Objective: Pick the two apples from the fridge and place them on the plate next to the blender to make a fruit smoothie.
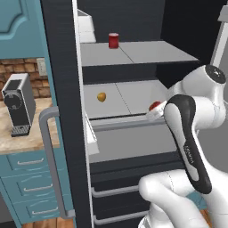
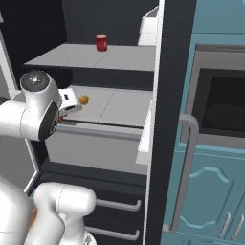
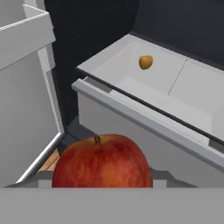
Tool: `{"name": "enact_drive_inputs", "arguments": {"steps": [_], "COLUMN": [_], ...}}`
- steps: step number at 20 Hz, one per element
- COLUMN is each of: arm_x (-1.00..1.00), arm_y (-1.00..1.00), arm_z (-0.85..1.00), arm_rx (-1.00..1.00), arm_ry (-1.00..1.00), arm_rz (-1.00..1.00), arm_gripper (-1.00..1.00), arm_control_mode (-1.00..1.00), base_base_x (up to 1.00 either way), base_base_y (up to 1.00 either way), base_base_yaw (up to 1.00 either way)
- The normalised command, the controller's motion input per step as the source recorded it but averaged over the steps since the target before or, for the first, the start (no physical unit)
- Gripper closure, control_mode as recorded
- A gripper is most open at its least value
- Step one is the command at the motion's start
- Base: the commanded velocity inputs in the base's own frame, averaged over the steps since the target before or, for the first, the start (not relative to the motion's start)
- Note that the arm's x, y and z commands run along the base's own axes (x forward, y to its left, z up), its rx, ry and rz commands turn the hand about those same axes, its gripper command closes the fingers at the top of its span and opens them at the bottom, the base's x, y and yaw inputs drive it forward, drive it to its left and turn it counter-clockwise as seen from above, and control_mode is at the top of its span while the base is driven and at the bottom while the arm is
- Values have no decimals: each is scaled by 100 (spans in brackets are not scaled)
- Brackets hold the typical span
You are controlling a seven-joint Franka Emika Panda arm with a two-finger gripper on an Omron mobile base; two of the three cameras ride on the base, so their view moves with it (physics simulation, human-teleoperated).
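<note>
The fridge [image 1: 67, 111] is shown open, its black door edge and grey bar handle [image 1: 50, 160] upright. A red can [image 1: 113, 40] is set on the upper shelf [image 1: 147, 53] near its back edge. The yellow apple [image 1: 102, 96] is seen on the middle shelf [image 1: 129, 95], toward its left side. The red apple [image 3: 103, 162] is held in the tool [image 1: 153, 109] at that shelf's front right corner; the jaws are spread wide around it. A wooden tabletop [image 1: 22, 140] with a coffee machine [image 1: 18, 104] is seen left of the door, over teal drawers. An oven [image 2: 220, 103] is set in teal cabinetry at right.
</note>
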Motion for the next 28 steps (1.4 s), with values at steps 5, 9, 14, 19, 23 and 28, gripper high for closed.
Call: {"name": "enact_drive_inputs", "arguments": {"steps": [5, 9, 14, 19, 23, 28], "arm_x": [-7, -33, -1, 0, 0, 0], "arm_y": [0, -1, 0, 0, 0, 0], "arm_z": [0, 0, 0, 0, 0, 0], "arm_rx": [0, 0, 0, 0, 0, 0], "arm_ry": [-4, -20, 0, 0, 0, 0], "arm_rz": [0, 0, 0, 0, 0, 0], "arm_gripper": [100, 100, 100, 100, 100, 100], "arm_control_mode": [-100, -100, 100, 100, 100, 100], "base_base_x": [0, 0, -19, -95, -94, -71], "base_base_y": [0, 0, 0, 0, 0, 4], "base_base_yaw": [0, 0, 1, 23, 41, 66]}}
